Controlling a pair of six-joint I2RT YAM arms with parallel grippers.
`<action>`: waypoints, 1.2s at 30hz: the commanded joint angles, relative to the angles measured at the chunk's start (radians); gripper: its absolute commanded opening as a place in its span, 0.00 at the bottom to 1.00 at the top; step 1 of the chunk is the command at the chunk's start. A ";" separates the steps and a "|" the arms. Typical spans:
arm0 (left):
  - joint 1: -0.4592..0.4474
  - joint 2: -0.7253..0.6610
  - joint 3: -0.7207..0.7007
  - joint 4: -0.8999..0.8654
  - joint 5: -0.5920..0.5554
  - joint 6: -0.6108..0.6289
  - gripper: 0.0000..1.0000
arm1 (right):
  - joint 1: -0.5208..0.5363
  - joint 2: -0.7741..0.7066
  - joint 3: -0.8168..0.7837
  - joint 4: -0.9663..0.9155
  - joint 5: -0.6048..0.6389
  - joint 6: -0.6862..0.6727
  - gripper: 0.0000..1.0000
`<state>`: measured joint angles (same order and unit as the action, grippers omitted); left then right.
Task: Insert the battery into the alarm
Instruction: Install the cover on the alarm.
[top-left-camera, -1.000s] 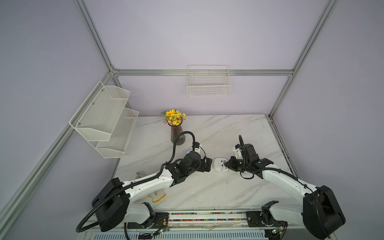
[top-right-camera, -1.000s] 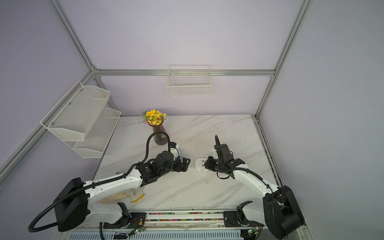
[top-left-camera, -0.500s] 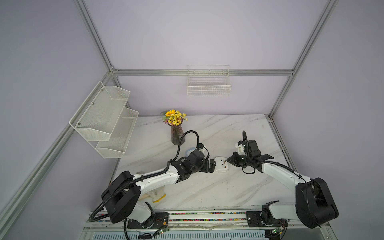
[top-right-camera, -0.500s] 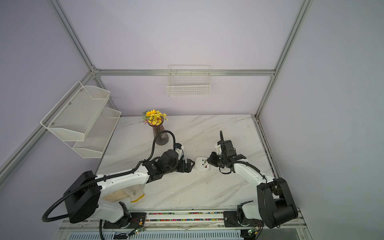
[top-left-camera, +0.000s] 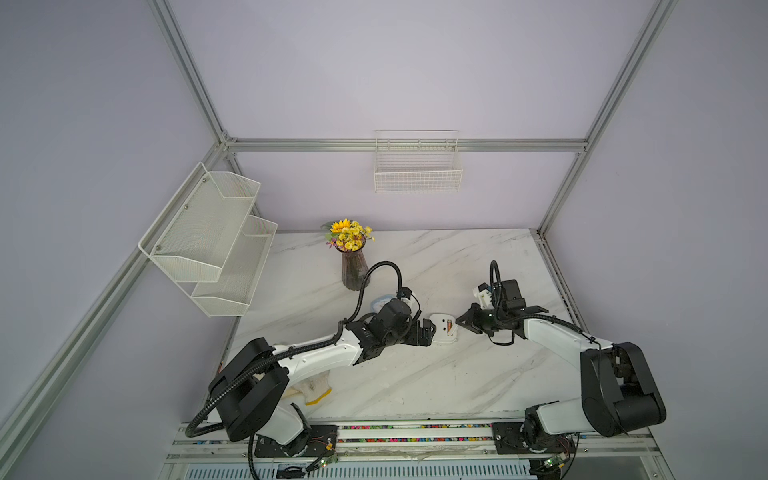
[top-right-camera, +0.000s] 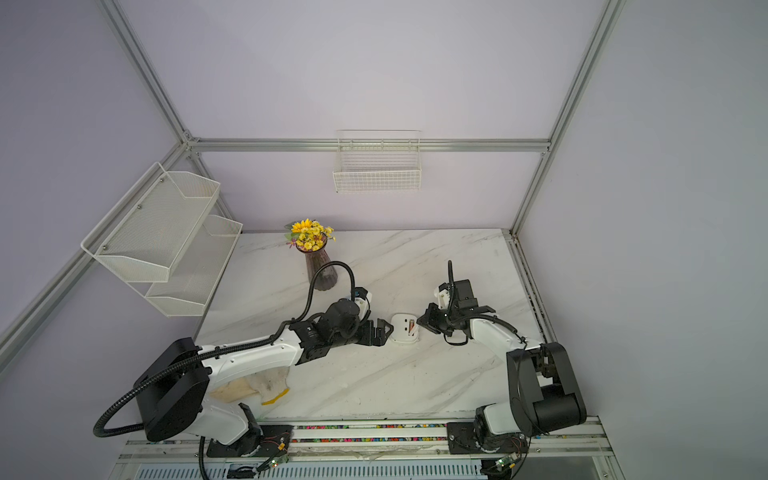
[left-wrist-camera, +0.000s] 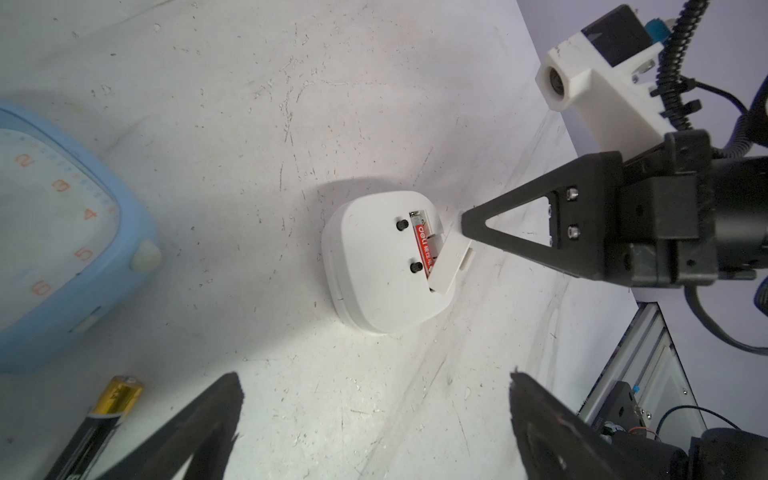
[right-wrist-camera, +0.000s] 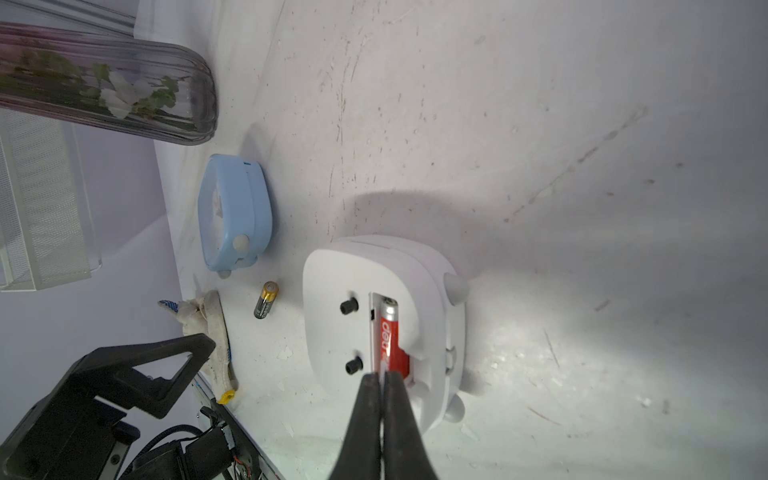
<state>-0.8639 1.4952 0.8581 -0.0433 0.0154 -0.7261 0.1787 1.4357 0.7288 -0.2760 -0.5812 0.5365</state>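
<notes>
Lying flat in the open slot of the face-down white alarm, the red battery is seen with its long axis parallel to the two black knobs. Its nub end is exposed and its other end is overlapped by the tilted lid. The right gripper tips are pressed together beside that lid. The left gripper fingers are spread wide, short of the alarm. A blue clock and a spare battery are seen nearby.
</notes>
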 joint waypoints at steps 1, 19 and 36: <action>0.009 0.003 0.032 0.048 0.015 -0.027 1.00 | -0.005 0.011 0.029 0.039 -0.038 -0.027 0.00; 0.009 0.028 0.031 0.069 0.032 -0.035 1.00 | -0.005 0.114 0.069 0.064 -0.009 -0.043 0.23; 0.009 0.078 0.063 0.082 0.005 -0.104 0.94 | 0.069 -0.126 -0.015 0.013 0.253 0.154 0.24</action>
<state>-0.8593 1.5562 0.8822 -0.0124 0.0292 -0.7864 0.2012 1.3605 0.7437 -0.2546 -0.4286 0.6022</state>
